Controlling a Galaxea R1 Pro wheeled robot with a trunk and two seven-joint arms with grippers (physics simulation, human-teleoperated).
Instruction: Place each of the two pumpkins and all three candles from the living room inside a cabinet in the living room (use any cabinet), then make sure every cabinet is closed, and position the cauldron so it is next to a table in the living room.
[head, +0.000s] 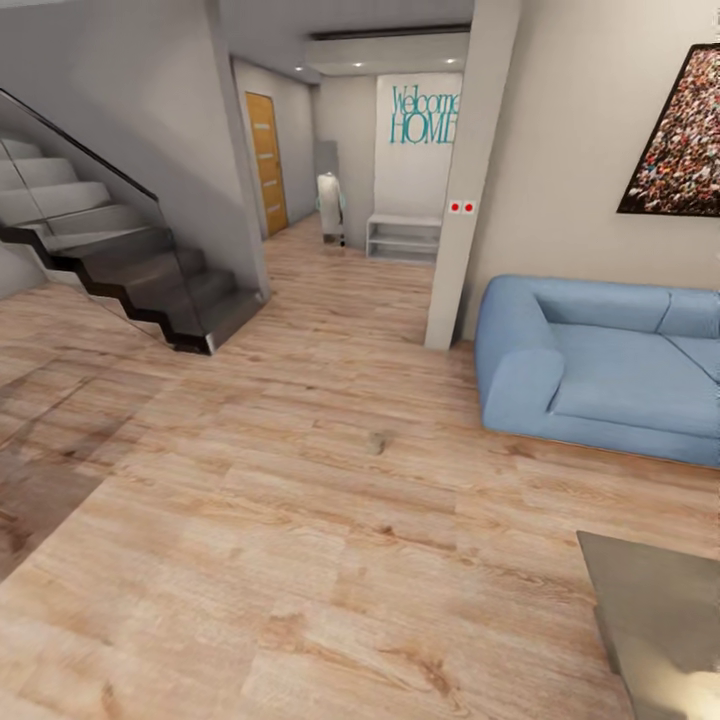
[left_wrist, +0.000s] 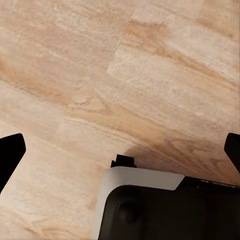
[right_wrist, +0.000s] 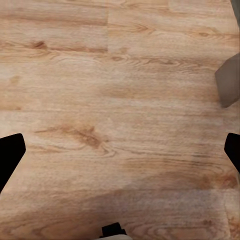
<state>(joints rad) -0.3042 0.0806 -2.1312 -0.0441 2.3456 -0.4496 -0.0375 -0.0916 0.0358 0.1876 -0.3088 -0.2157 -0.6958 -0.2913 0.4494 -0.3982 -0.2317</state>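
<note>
**Both end effectors spread wide over bare floor; only a corner of the coffee table in sight**

In the left wrist view the left end effector (left_wrist: 120, 150) has its two dark fingertips (left_wrist: 10, 155) at opposite edges of the picture, spread wide, with nothing between them but the wooden plank floor (left_wrist: 100, 65). It holds nothing and touches nothing. A white and black part of the robot's body (left_wrist: 160, 210) sits below the gap between the fingers.

The right end effector (right_wrist: 120, 150) is likewise fully spread in the right wrist view, one dark fingertip (right_wrist: 10, 155) at each side, empty, hanging above the same plank floor. A grey slab, seemingly a leg of the coffee table (right_wrist: 229, 85), shows at the edge of that view, well apart from the fingers.

From the head view, the glossy grey tabletop (head: 660, 620) shows as a corner at the lower right, just in front of the blue sofa (head: 600, 370). The sofa stands against the wall under a dark-framed picture (head: 680, 140). Beyond the sofa's near end rises a pale pillar (head: 465, 200); past the pillar a hallway holds a low white shelf (head: 403, 238), a teal "Welcome HOME" sign (head: 425, 115) and a wooden door (head: 266, 160). A dark staircase (head: 130, 270) with a glass rail climbs across the room from the sofa.
</note>
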